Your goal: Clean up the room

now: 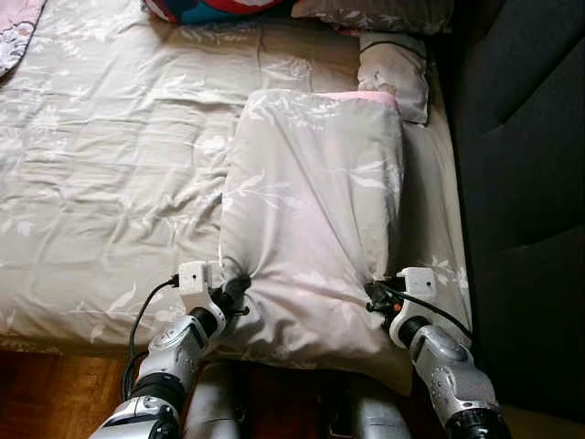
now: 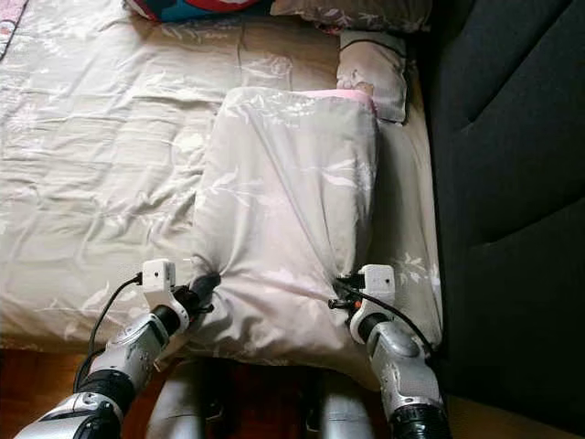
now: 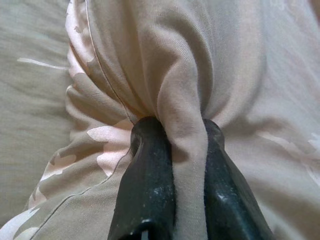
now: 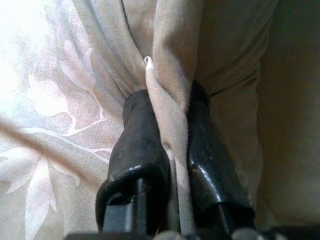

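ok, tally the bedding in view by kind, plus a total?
Pillows: 3, namely the big floral pillow both hands pinch, a small pillow beyond it, and a grey pillow at the head.
Bedsheet: 1.
Colourful cushion: 1.
Pink patterned cloth: 1.
Total: 6.

- Dark padded headboard: stands along the bed's right side, close against it.
- Wooden floor (image 1: pixel 55 389): reddish-brown boards, visible below the near edge of the bed.
- Red and blue cushion (image 1: pixel 215 8): lies at the far end, partly cut off by the frame.
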{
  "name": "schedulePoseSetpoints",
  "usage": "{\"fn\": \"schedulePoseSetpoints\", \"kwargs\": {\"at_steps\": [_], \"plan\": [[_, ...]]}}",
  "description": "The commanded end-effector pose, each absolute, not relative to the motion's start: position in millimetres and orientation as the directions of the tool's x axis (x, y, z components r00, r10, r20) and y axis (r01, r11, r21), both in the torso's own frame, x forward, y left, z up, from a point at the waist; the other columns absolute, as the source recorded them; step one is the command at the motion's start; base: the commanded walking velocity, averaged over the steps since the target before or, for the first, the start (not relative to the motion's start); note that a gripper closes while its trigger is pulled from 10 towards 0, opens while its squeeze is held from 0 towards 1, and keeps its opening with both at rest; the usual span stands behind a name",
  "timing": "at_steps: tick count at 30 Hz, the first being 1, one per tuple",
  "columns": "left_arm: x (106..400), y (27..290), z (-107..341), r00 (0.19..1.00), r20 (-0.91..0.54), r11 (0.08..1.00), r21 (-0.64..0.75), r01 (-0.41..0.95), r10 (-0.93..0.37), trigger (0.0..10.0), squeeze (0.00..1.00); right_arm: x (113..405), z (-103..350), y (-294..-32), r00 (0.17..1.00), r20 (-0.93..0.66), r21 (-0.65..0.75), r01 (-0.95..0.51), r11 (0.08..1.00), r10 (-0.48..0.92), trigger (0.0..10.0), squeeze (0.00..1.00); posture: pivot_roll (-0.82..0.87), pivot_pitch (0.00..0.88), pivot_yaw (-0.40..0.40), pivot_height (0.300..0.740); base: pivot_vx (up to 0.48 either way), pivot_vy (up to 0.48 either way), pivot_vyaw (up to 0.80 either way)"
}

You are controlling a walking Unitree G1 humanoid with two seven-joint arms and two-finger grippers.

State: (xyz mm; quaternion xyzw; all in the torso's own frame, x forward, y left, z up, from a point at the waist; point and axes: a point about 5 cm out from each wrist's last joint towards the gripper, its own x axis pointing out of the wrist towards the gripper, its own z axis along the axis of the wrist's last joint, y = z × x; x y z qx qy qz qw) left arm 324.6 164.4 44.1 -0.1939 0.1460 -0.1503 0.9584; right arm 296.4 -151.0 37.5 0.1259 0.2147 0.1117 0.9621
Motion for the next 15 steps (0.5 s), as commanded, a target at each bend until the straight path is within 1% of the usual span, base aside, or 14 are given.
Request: {"fn": "schedulePoseSetpoints", "kwargs": {"at_steps": [1,2,4,6,7,10,11,15], "plan": [[311.8,144.9,27.5,0.872,-0.266,0.852,-0.453,0.263,-0.411,0.0,0.0,276.5,11.9,-136.3,0.831,-0.466,0.344,-0.146,0.928,0.303,0.0,0.0,-0.08,0.326,-0.041,0.66,0.0,0.0,0.0],[311.8,144.9,27.5,0.872,-0.266,0.852,-0.453,0.263,-0.411,0.0,0.0,276.5,11.9,-136.3,0.831,-0.466,0.344,-0.146,0.928,0.303,0.0,0.0,-0.08,0.326,-0.041,0.66,0.0,0.0,0.0],[314.9,145.9,34.7,0.888,-0.229,0.857,-0.437,0.272,-0.399,0.0,0.0,278.4,20.1,-137.2,0.874,-0.406,0.338,-0.128,0.932,0.267,0.0,0.0,-0.07,0.295,-0.035,0.66,0.0,0.0,0.0],[316.0,146.6,36.7,0.892,-0.22,0.861,-0.428,0.274,-0.394,0.0,0.0,279.0,22.2,-137.7,0.884,-0.391,0.336,-0.122,0.934,0.256,0.0,0.0,-0.07,0.29,-0.035,0.66,0.0,0.0,0.0],[319.0,147.7,43.4,0.902,-0.192,0.868,-0.404,0.287,-0.388,0.0,0.0,280.1,25.4,-140.3,0.902,-0.366,0.328,-0.104,0.939,0.228,0.0,0.0,-0.07,0.265,-0.031,0.66,0.0,0.0,0.0],[320.8,148.0,48.2,0.907,-0.171,0.872,-0.389,0.296,-0.384,0.0,0.0,280.5,27.7,-142.5,0.912,-0.352,0.315,-0.094,0.944,0.208,0.0,0.0,-0.07,0.252,-0.028,0.66,0.0,0.0,0.0],[321.5,148.6,52.5,0.914,-0.153,0.878,-0.375,0.298,-0.375,0.0,0.0,279.7,31.6,-145.0,0.924,-0.332,0.307,-0.083,0.948,0.188,0.0,0.0,-0.07,0.23,-0.027,0.66,0.0,0.0,0.0],[324.5,150.8,61.7,0.936,-0.112,0.893,-0.357,0.276,-0.334,0.0,0.0,280.0,41.7,-151.0,0.947,-0.282,0.282,-0.07,0.957,0.152,0.0,0.0,-0.07,0.201,-0.026,0.66,0.0,0.0,0.0]]}}
